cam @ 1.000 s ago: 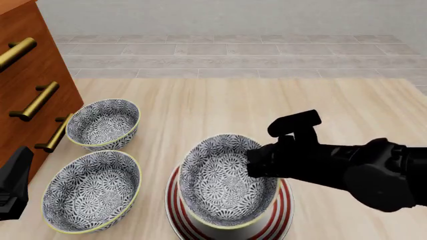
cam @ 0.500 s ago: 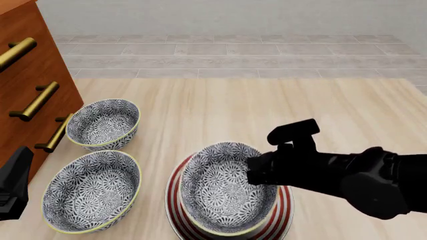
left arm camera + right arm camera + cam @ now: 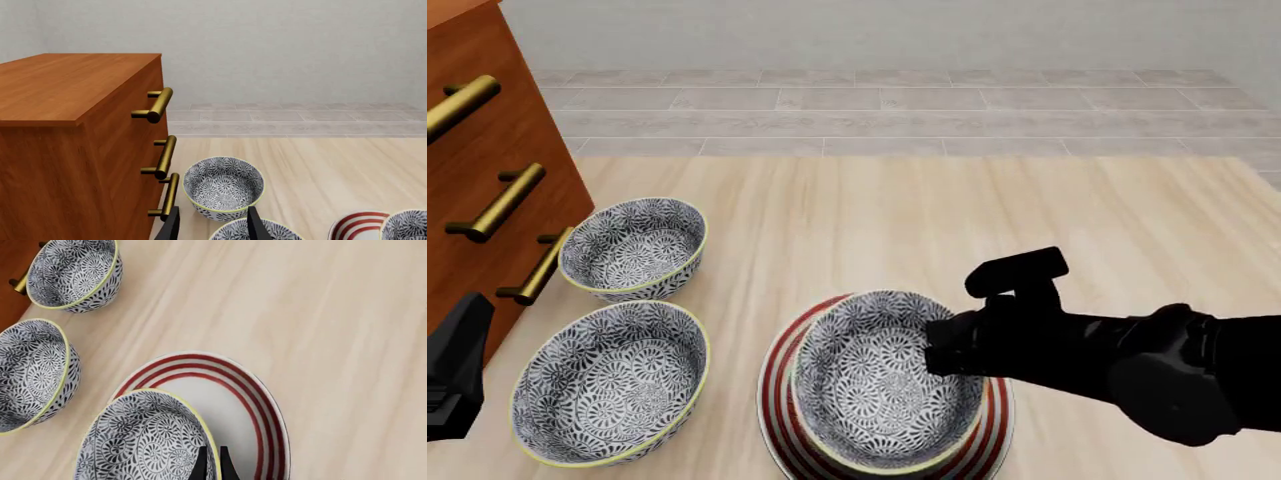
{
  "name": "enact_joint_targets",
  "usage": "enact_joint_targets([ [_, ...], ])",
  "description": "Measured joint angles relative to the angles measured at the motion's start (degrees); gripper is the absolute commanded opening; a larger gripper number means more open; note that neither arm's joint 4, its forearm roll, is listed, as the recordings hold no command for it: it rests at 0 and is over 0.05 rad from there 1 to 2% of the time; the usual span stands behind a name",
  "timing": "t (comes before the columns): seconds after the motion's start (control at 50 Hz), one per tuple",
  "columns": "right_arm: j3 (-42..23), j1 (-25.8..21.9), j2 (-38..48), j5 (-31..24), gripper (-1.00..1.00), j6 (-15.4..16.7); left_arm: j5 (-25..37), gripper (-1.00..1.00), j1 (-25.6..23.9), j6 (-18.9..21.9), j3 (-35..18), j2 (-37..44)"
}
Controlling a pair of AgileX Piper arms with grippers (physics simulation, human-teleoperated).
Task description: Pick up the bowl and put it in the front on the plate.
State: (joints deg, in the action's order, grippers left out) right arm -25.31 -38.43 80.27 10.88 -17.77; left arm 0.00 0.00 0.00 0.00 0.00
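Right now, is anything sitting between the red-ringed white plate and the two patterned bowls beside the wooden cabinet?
Nothing: bare wood tabletop separates the red-ringed white plate from the two floral bowls, clearest in the right wrist view.

Wooden cabinet (image 3: 481, 160) — two spare bowls (image 3: 634, 247)

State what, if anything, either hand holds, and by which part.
The right hand pinches the bowl over the plate by its rim; the left hand holds nothing.
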Motion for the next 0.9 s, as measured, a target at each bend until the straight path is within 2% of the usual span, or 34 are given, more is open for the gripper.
enact_joint_targets([
  [0.32, 0.43, 0.57, 0.66, 0.9, -1.0, 0.22, 0.0, 1.0, 0.0, 0.0, 0.0, 0.0],
  [0.34, 0.43, 0.59, 0.7, 0.93, 1.0, 0.24, 0.0, 1.0, 0.0, 0.0, 0.0, 0.0],
  [0.62, -0.08, 0.74, -1.04, 0.07, 1.0, 1.13, 0.0, 1.0, 0.0, 0.0, 0.0, 0.0],
  [0.9, -3.59, 1.54, -8.08, -6.21, 1.0, 4.91, 0.0, 1.0, 0.0, 0.0, 0.0, 0.0],
])
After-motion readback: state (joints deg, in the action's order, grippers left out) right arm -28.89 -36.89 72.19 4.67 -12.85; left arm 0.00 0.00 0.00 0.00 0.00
